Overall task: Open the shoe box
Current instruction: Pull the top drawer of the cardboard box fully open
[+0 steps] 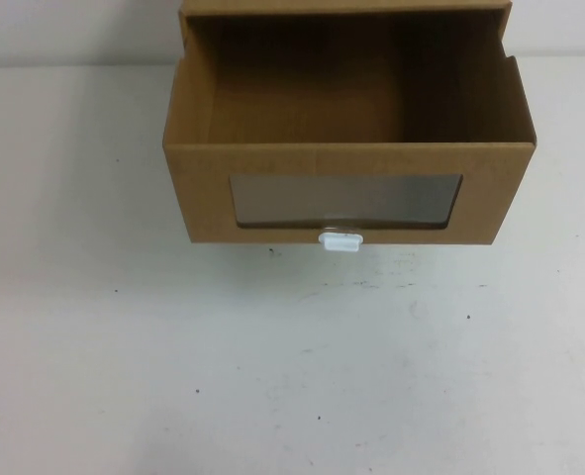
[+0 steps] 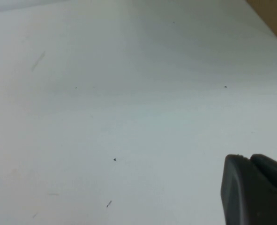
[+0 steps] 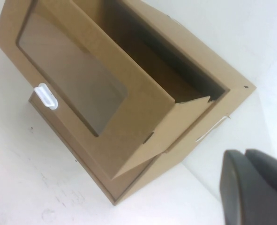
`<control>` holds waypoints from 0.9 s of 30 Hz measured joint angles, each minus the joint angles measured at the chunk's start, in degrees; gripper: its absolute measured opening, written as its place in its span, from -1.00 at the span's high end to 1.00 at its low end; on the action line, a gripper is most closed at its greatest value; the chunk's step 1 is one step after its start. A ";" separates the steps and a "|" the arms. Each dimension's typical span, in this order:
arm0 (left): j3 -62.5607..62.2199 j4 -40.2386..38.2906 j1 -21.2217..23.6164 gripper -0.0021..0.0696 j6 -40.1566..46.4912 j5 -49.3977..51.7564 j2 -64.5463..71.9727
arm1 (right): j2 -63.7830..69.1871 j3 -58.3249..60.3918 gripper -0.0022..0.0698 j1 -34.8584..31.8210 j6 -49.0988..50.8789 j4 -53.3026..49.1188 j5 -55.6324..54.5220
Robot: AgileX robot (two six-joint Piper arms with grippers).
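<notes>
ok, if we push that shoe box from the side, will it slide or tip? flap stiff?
Probably slides: the shoe box looks empty, thin cardboard on a smooth table. The windowed panel is the drawer's fixed front, not a flap that would swing. Left gripper is over bare table away from it; right gripper, shut, is near its corner.

The shoe box (image 1: 201, 193) is standing in your way at twelve o'clock, its top gaping open from above; the bench (image 1: 272, 376) from three through nine o'clock is lying free.
</notes>
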 joint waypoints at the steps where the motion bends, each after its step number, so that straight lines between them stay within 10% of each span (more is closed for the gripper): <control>1: 0.00 0.00 0.00 0.95 0.00 0.00 0.00 | 0.00 0.00 0.99 0.00 0.00 0.00 0.09; 15: 0.00 0.00 0.00 0.95 0.00 0.00 0.00 | -1.17 0.00 0.99 -2.72 0.00 0.00 1.31; 27: 0.00 0.00 0.00 0.95 0.00 0.00 0.00 | -1.52 0.00 0.99 -45.81 4.58 0.00 19.90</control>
